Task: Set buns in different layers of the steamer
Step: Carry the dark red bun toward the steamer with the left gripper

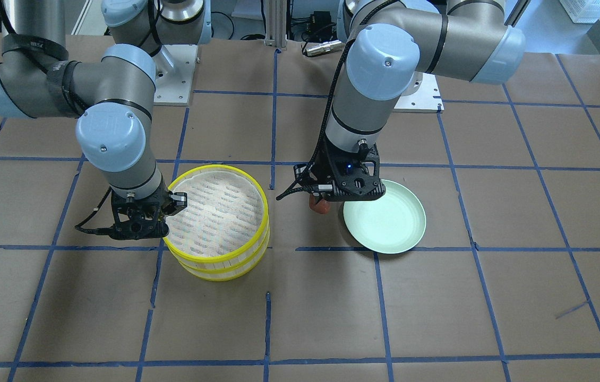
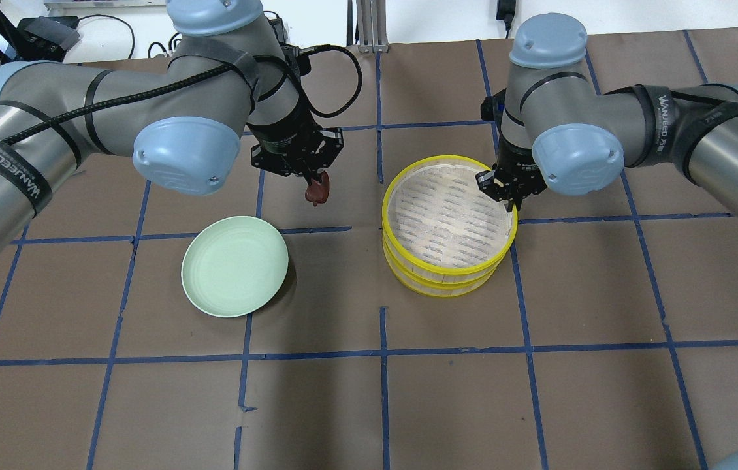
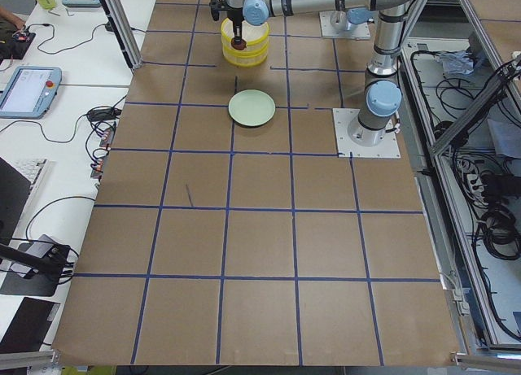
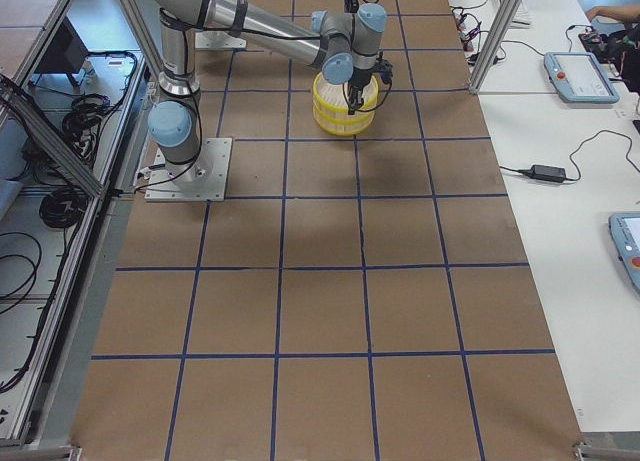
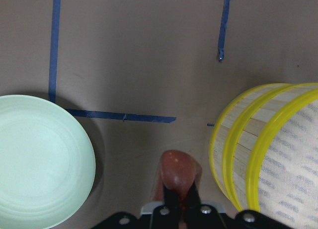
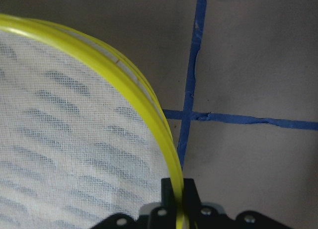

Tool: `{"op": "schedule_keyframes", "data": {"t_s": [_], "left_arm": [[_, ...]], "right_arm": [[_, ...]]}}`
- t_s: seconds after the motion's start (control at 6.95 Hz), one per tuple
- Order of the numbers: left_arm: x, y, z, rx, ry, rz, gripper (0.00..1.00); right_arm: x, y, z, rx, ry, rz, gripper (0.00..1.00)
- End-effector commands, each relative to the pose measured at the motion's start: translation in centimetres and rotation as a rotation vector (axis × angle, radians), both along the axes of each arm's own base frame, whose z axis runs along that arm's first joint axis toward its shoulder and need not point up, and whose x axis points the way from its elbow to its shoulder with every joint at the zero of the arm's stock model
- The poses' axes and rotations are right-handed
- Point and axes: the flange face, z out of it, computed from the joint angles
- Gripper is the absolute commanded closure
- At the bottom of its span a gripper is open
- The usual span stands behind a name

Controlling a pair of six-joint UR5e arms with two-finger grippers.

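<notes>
The reddish-brown bun (image 2: 317,191) hangs in my left gripper (image 2: 315,185), which is shut on it above bare table between the plate and the steamer; the left wrist view shows the bun (image 5: 178,170) between the fingers. The steamer (image 2: 450,271) stands as two stacked yellow-rimmed tiers, the top one (image 1: 225,258) showing an empty white liner. My right gripper (image 2: 510,200) is shut on the top tier's yellow rim (image 6: 124,75) at its back right edge. The white bun is hidden.
An empty pale green plate (image 2: 235,266) lies left of the steamer, also seen in the left wrist view (image 5: 39,159). Brown paper with blue tape lines covers the table (image 2: 382,391).
</notes>
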Motion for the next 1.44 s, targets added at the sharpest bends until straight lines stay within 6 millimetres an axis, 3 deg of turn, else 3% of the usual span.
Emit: {"op": "schedule_keyframes", "data": {"t_s": [0.0, 0.14, 0.29, 0.43, 0.58, 0.72, 0.86, 1.01, 1.15, 1.3], "left_arm": [[0.0, 0.0, -0.1, 0.002, -0.002, -0.003, 0.97], [0.0, 0.1, -0.2, 0.004, -0.002, -0.003, 0.97], [0.0, 0.1, -0.2, 0.003, -0.002, 0.0, 0.97], [0.0, 0.0, -0.2, 0.007, 0.001, 0.015, 0.97], [-1.1, 0.5, -0.1, 0.011, 0.008, 0.047, 0.97], [-3.7, 1.5, 0.4, 0.012, 0.032, 0.074, 0.97], [-6.3, 2.1, 0.5, -0.009, 0.077, 0.131, 0.97], [-9.5, 2.5, -0.3, -0.024, 0.154, 0.188, 0.97], [-12.2, 2.9, -1.4, -0.037, 0.178, 0.221, 0.97], [-14.3, 3.5, -2.4, -0.018, 0.185, 0.26, 0.96]], "right_arm": [[0.0, 0.1, 0.0, 0.003, 0.003, 0.002, 0.75], [0.0, 0.2, -0.2, 0.009, 0.003, 0.007, 0.53], [0.0, 0.2, -0.2, 0.011, 0.0, 0.008, 0.01], [-0.1, 0.1, 0.8, 0.009, -0.001, 0.005, 0.0], [-0.3, -0.8, 4.7, -0.02, -0.046, -0.016, 0.0], [-0.8, -1.3, 9.9, -0.038, -0.104, -0.044, 0.0], [-3.8, -0.9, 15.7, 0.008, -0.107, -0.099, 0.02], [-5.7, 1.3, 21.1, -0.035, -0.111, -0.136, 0.0], [-5.7, 2.5, 22.2, -0.06, -0.105, -0.151, 0.0], [-5.8, 3.4, 21.5, -0.046, -0.092, -0.184, 0.01]]}}
